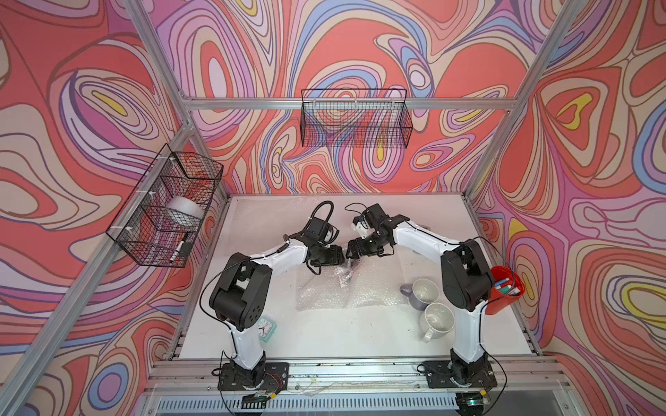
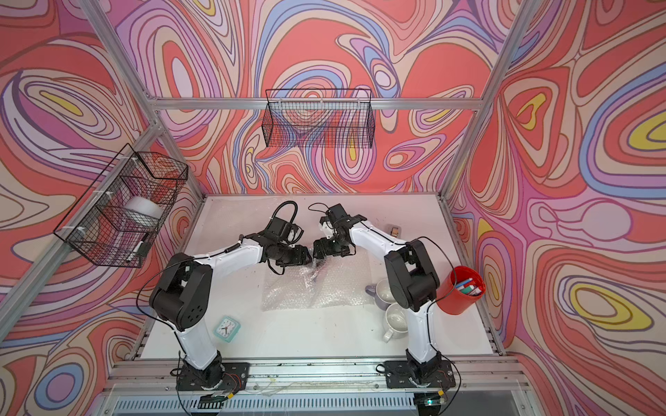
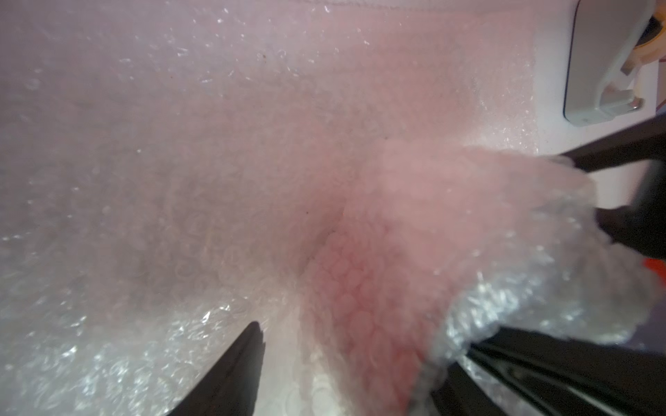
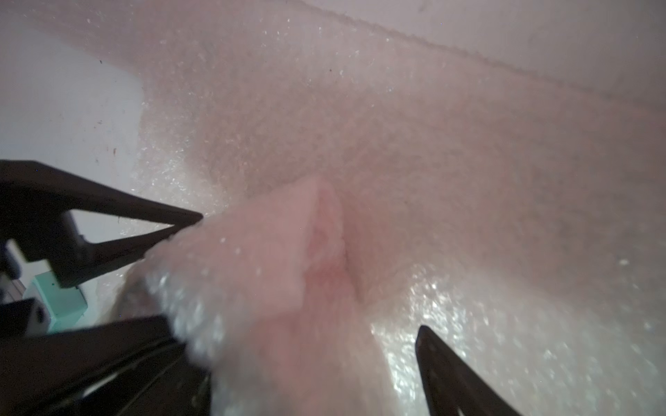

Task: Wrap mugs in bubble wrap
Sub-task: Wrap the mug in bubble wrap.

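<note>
Although they meet over the clear, bubble-dotted plastic wrap sheet (image 1: 324, 291) lying mid-table, the left gripper (image 1: 337, 254) and right gripper (image 1: 351, 252) stand spread, gripping nothing. A red shape (image 3: 353, 281) shows through its bunched fold. Limp, light and slippery, it likely wants pinching at a free edge, not the bulge.

My left fingers (image 3: 234, 374) matt black plastic, bubble wrap (image 1: 374, 288) clear glossy plastic, crinkled and glinting, my arm shells (image 1: 281, 255) smooth white plastic, lavender mug (image 1: 414, 306) and white mug (image 1: 438, 318) smooth glazed, table (image 1: 342, 335) matt white, wire basket (image 1: 355, 126) black metal mesh, frame (image 1: 245, 103) brushed metal.
</note>
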